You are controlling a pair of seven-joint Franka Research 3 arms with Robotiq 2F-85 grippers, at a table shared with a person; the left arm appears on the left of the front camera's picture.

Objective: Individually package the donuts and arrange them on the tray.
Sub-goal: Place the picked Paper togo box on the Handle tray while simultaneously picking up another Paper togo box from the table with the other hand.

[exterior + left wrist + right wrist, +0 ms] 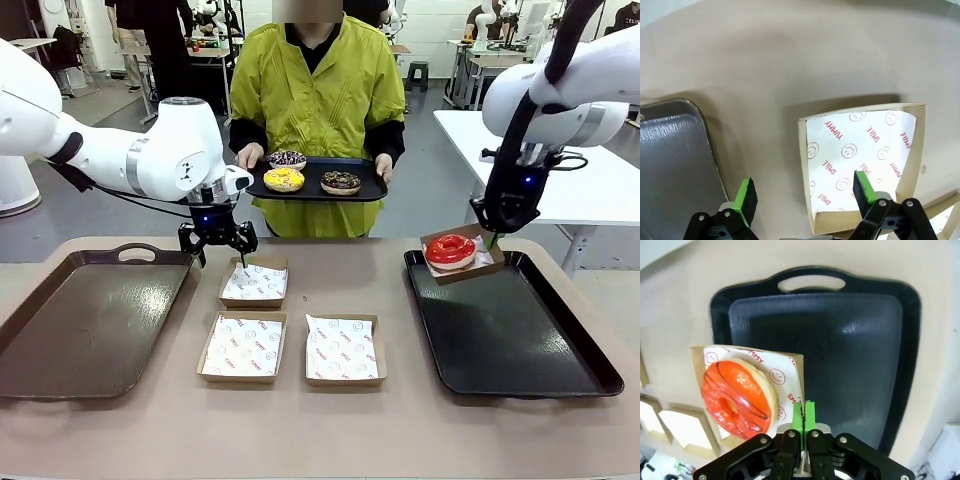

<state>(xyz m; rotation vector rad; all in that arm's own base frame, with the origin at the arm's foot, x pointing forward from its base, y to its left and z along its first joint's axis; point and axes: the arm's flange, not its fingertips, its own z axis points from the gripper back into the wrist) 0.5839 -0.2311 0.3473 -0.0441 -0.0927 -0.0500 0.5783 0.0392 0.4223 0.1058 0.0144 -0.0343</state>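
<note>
A glossy red donut [450, 250] [737, 395] lies in a paper-lined cardboard box [478, 262] [785, 370]. My right gripper [492, 236] [803, 415] is shut on that box's side wall and holds it tilted over the far left corner of the black tray [520, 340] [840, 335]. The person holds a small black tray [370, 190] with a yellow donut [284, 179], a chocolate sprinkled donut [341, 182] and a dark donut [287, 158]. My left gripper [216, 240] [805, 192] hangs open over the empty far box [253, 283] [865, 145], its jaws astride one wall.
A brown tray [85, 320] [670, 160] lies at the table's left. Two more empty paper-lined boxes [242, 347] [342, 350] sit in the middle near the front. The person stands at the far edge.
</note>
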